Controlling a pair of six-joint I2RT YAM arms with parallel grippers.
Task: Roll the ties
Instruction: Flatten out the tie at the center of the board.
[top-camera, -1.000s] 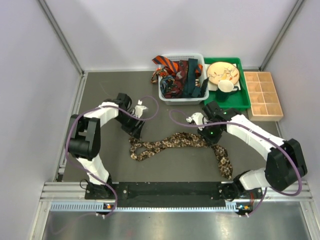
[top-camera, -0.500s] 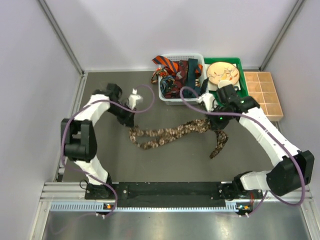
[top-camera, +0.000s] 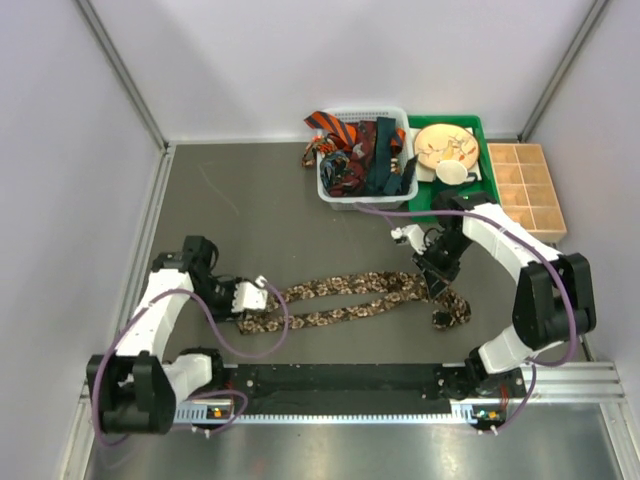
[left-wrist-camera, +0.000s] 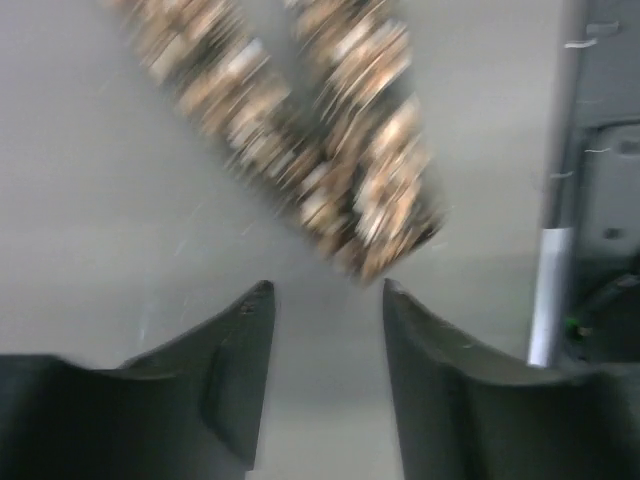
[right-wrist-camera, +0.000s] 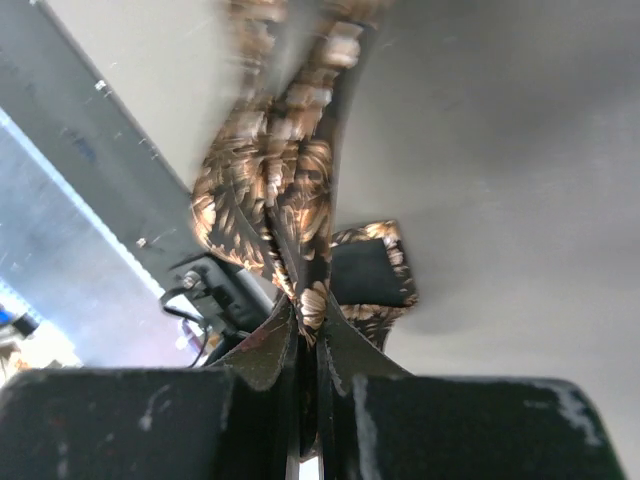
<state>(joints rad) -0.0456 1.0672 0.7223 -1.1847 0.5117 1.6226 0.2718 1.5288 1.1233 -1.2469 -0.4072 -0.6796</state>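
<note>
One long speckled fabric tie (top-camera: 340, 300) is pinched by the right end effector (right-wrist-camera: 305, 322), left end effector (left-wrist-camera: 325, 290) parted beside its fold.

The left arm lies low with its elbow folded back. The left tool (left-wrist-camera: 325, 292) points mostly down, its two fingers parted and nothing between them. The right arm arches over from its base with the wrist bent down. The right tool (right-wrist-camera: 306, 315) is pinched tight on the speckled tie (right-wrist-camera: 250, 190), which bunches just beyond its tips.
</note>
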